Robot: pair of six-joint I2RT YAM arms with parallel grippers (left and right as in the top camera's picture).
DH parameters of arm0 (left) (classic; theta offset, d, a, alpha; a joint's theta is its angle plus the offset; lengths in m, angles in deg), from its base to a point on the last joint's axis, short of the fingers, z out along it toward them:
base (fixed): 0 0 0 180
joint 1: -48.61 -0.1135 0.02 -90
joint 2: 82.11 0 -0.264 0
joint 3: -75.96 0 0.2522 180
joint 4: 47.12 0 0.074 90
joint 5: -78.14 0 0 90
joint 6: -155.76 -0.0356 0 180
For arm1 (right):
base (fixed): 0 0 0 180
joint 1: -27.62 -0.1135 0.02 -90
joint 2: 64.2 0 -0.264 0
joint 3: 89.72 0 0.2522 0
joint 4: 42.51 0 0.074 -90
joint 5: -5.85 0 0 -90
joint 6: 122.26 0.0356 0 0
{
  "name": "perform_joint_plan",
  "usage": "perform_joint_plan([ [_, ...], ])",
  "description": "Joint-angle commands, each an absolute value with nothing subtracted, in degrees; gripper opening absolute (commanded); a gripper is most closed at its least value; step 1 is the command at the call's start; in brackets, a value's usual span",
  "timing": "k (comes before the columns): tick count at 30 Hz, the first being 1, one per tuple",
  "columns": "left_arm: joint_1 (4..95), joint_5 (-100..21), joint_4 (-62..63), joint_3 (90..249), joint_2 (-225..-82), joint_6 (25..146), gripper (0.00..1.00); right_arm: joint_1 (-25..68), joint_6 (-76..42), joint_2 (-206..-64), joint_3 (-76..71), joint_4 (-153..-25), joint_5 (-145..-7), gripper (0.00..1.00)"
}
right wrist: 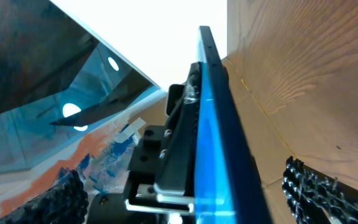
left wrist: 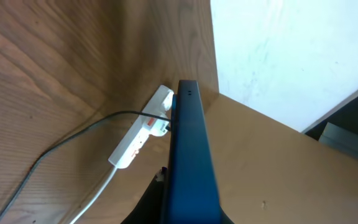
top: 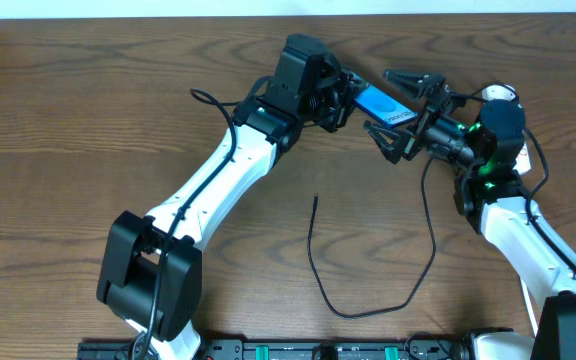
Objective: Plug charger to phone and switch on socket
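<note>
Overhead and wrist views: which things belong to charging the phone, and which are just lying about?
Job: slim blue-screened phone; long thin black charger cable; small white power strip with red markings.
Other: brown wooden table; white wall.

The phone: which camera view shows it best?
The overhead view: the phone shows its blue screen face there. The left wrist view shows only its dark edge; the right wrist view shows a steep sliver of screen.

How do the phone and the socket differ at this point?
The phone is held tilted in the left gripper; the socket lies flat on the table. The phone is blue and black; the socket is white with red markings. Both are long and slim.
</note>
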State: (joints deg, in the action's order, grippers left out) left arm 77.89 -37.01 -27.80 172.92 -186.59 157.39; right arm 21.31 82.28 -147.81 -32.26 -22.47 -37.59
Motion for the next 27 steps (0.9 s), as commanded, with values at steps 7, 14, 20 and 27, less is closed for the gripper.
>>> perform_joint_plan([
  [7,69.81,-47.54,-28.06,173.46,-186.59,143.67,0.07,26.05,67.48,-147.35,-31.41,-22.56,-30.33,0.99],
  [14,60.78,-74.43,-27.45,173.46,-186.59,116.59,0.07,26.99,44.29,-147.35,-31.43,-29.29,-24.98,0.99],
  [20,54.29,-91.65,-19.43,173.46,-186.59,101.59,0.08,26.14,33.51,-147.35,-31.45,-42.14,-25.59,0.99],
  [27,45.89,-94.64,-12.43,173.46,-186.59,99.04,0.07,21.55,28.68,-147.35,-31.45,-49.25,-30.92,0.99],
])
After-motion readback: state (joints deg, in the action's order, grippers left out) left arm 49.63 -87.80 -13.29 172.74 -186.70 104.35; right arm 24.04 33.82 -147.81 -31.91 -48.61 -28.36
